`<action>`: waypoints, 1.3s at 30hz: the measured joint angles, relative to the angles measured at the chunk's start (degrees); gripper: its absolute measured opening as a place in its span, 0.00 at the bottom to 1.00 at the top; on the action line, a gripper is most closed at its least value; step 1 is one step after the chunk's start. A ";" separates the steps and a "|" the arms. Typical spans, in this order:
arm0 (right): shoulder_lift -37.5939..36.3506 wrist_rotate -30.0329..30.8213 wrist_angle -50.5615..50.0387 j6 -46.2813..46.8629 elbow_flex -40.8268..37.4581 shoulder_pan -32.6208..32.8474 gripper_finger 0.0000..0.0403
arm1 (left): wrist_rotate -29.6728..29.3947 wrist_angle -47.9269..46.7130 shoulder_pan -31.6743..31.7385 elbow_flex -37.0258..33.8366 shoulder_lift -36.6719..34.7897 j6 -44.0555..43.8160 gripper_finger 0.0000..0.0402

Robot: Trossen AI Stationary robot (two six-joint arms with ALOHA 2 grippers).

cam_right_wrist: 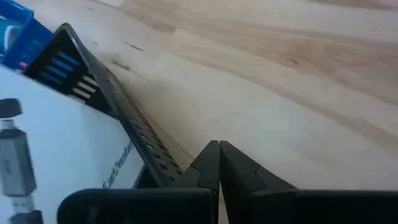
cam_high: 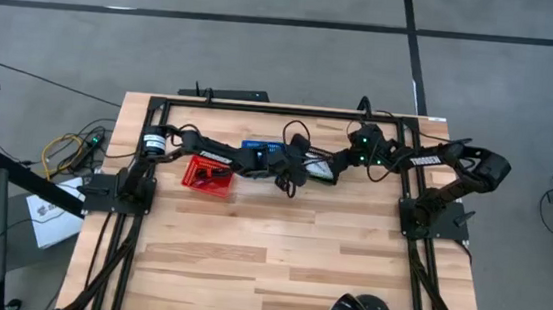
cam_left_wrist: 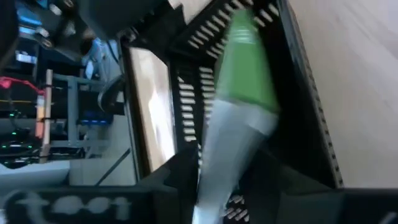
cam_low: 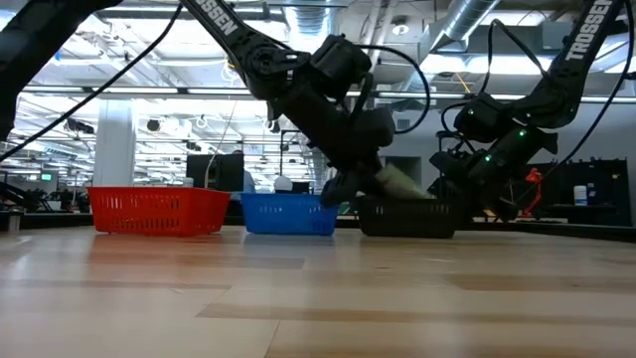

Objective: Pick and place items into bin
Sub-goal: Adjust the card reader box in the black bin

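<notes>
Surface: pale wooden plank table [cam_high: 277, 265] inside a black frame, grey floor around it, a bright hall of racks and ceiling ducts behind.
Baskets: red perforated plastic basket [cam_high: 208, 175], blue perforated plastic basket [cam_low: 288, 213] and black perforated plastic basket [cam_low: 407, 216] stand in a row across the far half of the table, red on the left arm's side, blue in the middle, black toward the right arm.
Left arm: reaches from its base across the red and blue baskets, its left gripper [cam_low: 343, 187] tipped down at the near edge of the black basket.
Left fingers: clamped on a white and green tube-shaped item [cam_left_wrist: 239, 118]; the white end sits between the dark fingers, the green end sticks out ahead of them.
Held item's place: slanted over the slotted wall of the black basket, green end inside it; whether it touches the basket floor I cannot tell.
White card packet [cam_right_wrist: 56, 168]: flat white card with a silver and black pen-like shape on it, lying inside the black basket against its wall.
Right arm: bent in from its base, the right gripper [cam_right_wrist: 219, 163] low beside the black basket's outer wall.
Right fingers: pressed together, nothing between them, bare wood ahead of the tips.
Card and right fingers: the card lies across the basket wall from the tips, near but apart.
</notes>
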 joint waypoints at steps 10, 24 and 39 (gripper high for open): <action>0.00 1.15 -0.58 -2.97 0.00 -0.03 0.00 | -1.16 1.36 -2.47 0.11 -1.92 6.45 0.06; -5.10 -10.96 -0.23 -4.47 0.09 -2.83 0.00 | -9.96 -0.61 -0.19 0.15 -2.40 28.55 0.06; -5.42 -10.86 -2.75 -2.92 0.02 -3.87 0.00 | -25.85 -0.56 0.05 2.55 -2.83 29.86 0.06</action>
